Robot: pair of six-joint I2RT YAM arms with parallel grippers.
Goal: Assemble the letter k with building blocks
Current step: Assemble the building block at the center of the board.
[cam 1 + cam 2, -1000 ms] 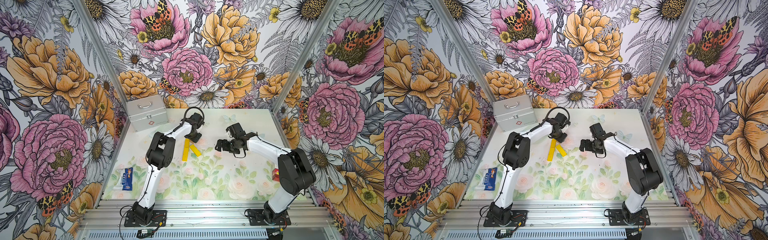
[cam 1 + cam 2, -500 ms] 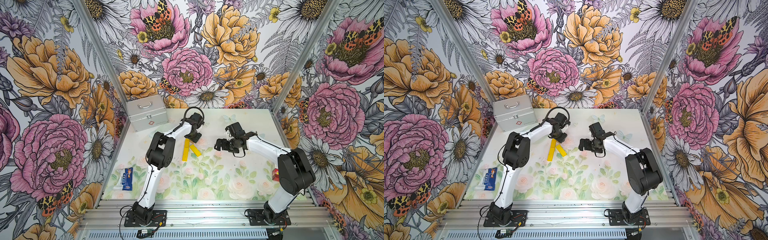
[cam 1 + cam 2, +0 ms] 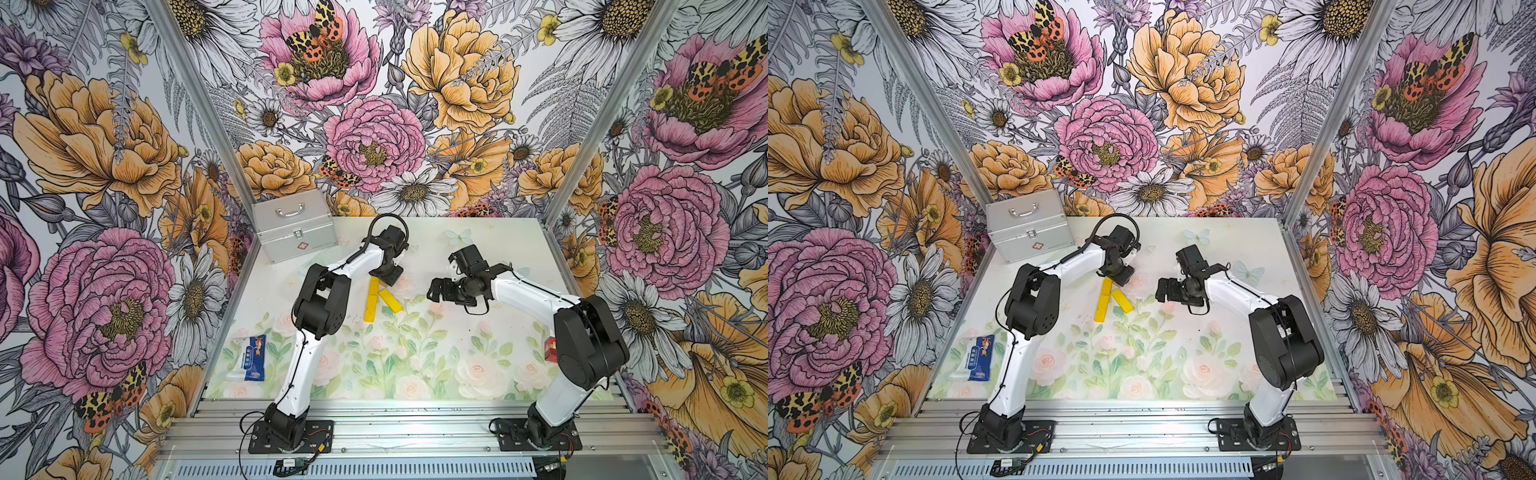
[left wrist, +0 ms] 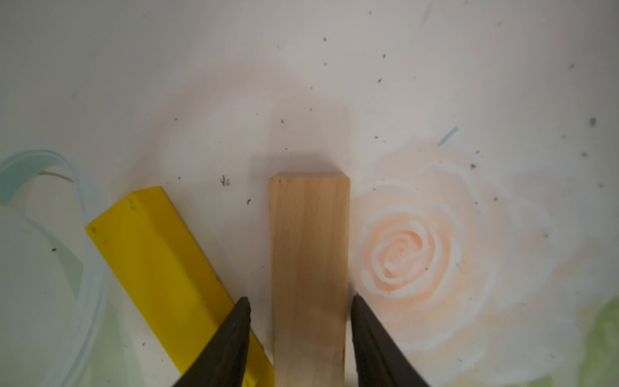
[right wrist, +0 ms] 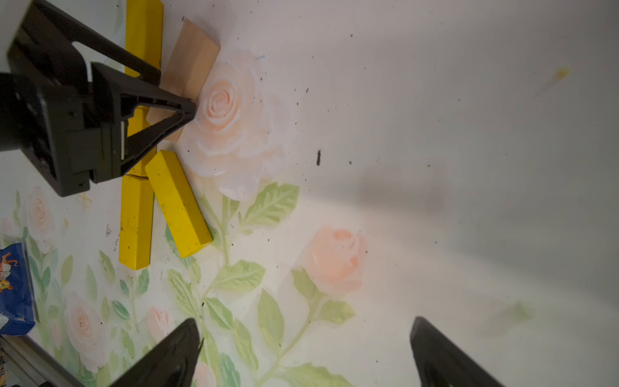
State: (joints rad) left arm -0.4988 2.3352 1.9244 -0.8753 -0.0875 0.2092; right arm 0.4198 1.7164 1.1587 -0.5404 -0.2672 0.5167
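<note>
Only our right claw (image 5: 304, 320) has edged slightly toward the yellow stem (image 3: 371, 299) since 1 second ago; it hangs wide open and empty above the worktop (image 3: 478, 249). Our left claw (image 4: 300, 296) straddles the tan block (image 4: 308, 234), partly open, with 1 finger touching it and a gap at the other. That block lies flat, angled off the stem's far half, and the yellow arm (image 3: 390, 300) touches the stem nearer us.
</note>
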